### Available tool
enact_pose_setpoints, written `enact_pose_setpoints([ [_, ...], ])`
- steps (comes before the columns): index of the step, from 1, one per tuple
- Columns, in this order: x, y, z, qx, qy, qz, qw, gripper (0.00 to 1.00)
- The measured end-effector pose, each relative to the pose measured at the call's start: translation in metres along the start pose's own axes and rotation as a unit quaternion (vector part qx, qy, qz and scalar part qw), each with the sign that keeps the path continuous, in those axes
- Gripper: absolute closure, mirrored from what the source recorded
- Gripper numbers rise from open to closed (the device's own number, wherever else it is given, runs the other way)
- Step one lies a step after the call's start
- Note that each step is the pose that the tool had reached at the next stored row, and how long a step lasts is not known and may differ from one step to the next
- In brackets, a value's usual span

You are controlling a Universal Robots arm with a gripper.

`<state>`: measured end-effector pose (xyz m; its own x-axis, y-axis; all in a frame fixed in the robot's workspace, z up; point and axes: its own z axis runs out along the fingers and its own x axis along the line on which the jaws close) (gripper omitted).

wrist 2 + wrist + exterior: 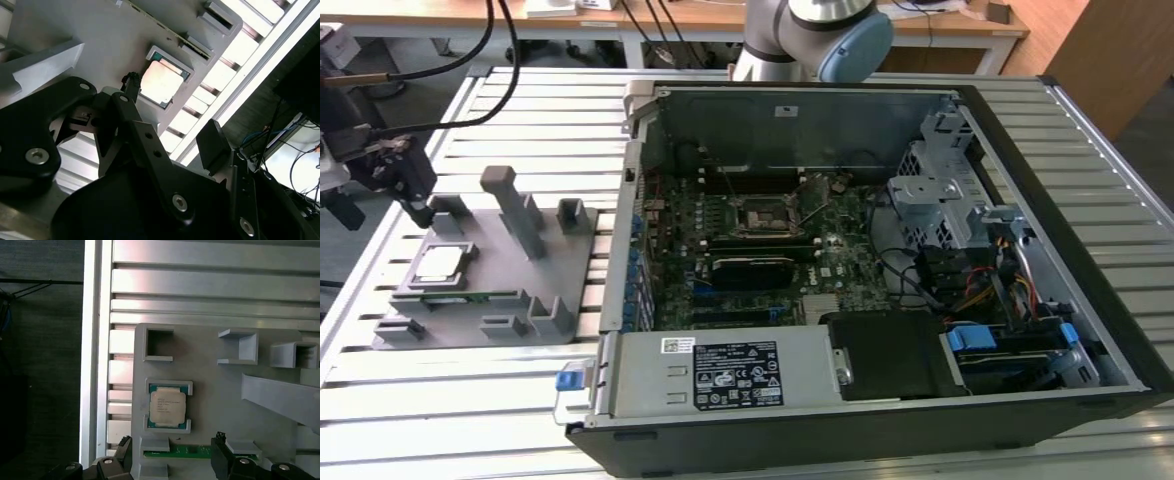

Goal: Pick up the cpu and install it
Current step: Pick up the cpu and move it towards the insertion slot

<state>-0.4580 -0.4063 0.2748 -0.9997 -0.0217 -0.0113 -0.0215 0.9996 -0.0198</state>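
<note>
Fingers (220, 452) of your end effector (171, 442) stand apart, released, with nothing between them; in the first wrist view you see just their dark tips, the rest cut off by the picture's edge. The cpu (168, 407) lies flat, metal top up, in a square pocket of the grey fixture tray (215, 385), apart from both fingertips and ungrasped. Just beside that pocket, a green memory stick (192, 452) rests in a slot, one end hidden behind a finger. In the second wrist view the black body of the end effector covers much of the tray, and the cpu (162, 82) shows beyond one fingertip, a corner of it hard to make out against the glare. In the exterior view you find the tray on the slatted aluminium counter (467, 375), toward the exterior view's left, with the end effector over its far end, partly cut off at the edge; you cannot tell whether it touches the tray's upright posts. The open computer case (1067, 150) lies well apart toward the exterior view's right, its black-framed socket (758, 215) on the motherboard (841, 250) unfilled.
</note>
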Motion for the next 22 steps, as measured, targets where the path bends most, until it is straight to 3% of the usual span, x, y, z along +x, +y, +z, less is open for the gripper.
enact_pose_setpoints([
  [10,0.0001,0.0001,0.0082,0.0000,-0.0004,-0.002,1.0000,0.28],
  [22,0.0003,0.0005,0.0236,0.0000,-0.0007,-0.002,1.0000,0.28],
])
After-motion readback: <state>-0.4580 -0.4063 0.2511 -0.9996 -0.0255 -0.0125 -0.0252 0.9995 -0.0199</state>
